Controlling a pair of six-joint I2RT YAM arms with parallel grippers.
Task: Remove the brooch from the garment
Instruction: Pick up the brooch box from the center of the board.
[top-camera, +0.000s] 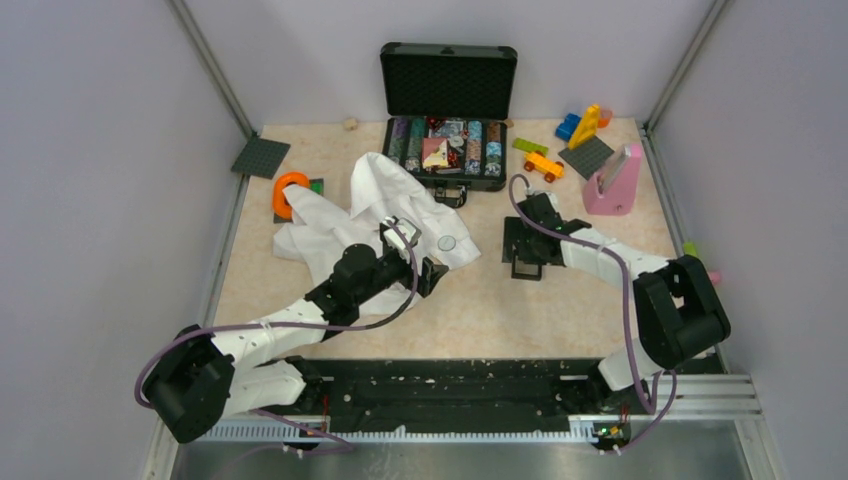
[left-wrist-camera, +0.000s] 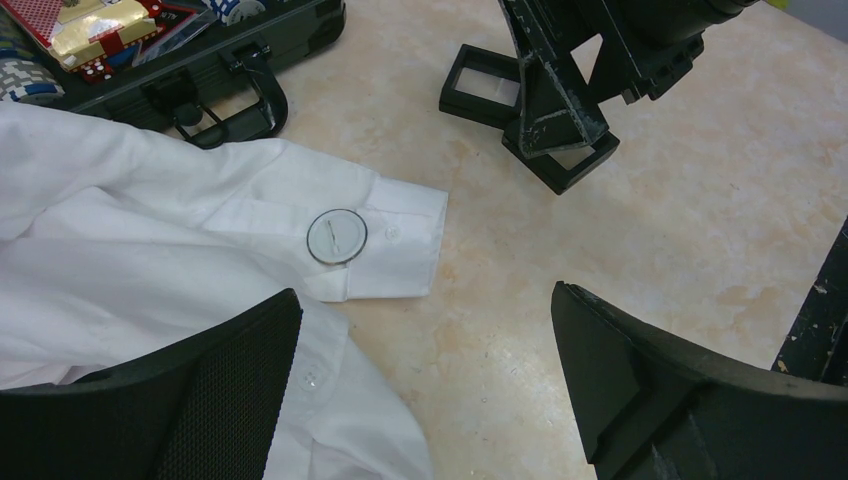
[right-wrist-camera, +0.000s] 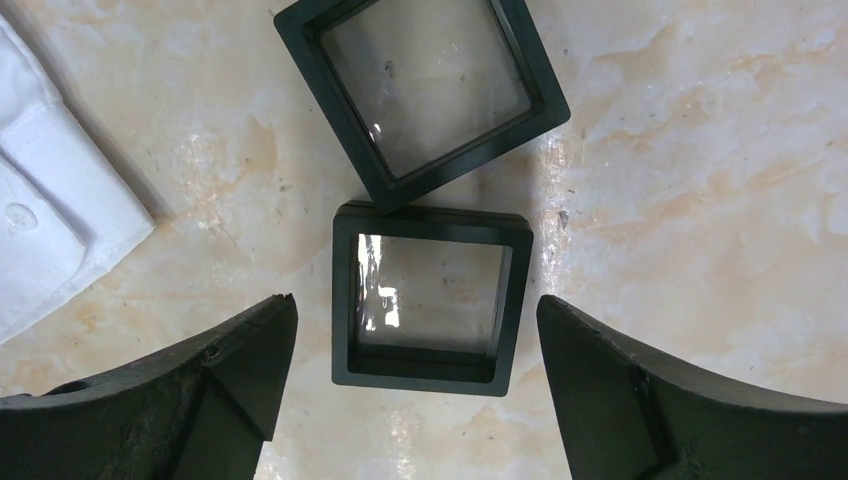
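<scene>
Beige marbled tabletop (top-camera: 500, 310), 3 pale lilac walls (top-camera: 100, 150), alu corner posts (top-camera: 212, 68).

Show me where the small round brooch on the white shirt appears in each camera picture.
Top external: small round dark-rimmed pale brooch, centre, on the white fabric shirt cuff.
Left wrist: left of centre.
Right wrist: not in it.
Shared landmark: that cuff.

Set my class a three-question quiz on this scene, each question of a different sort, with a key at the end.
1. True or false: the left gripper is shut on the brooch.
2. How many black frames lie under the right gripper?
3. Where on the shirt is the brooch pinned? A collar, B cuff, C pocket.
Key: 1 false, it is open; 2 two; 3 B.
</scene>
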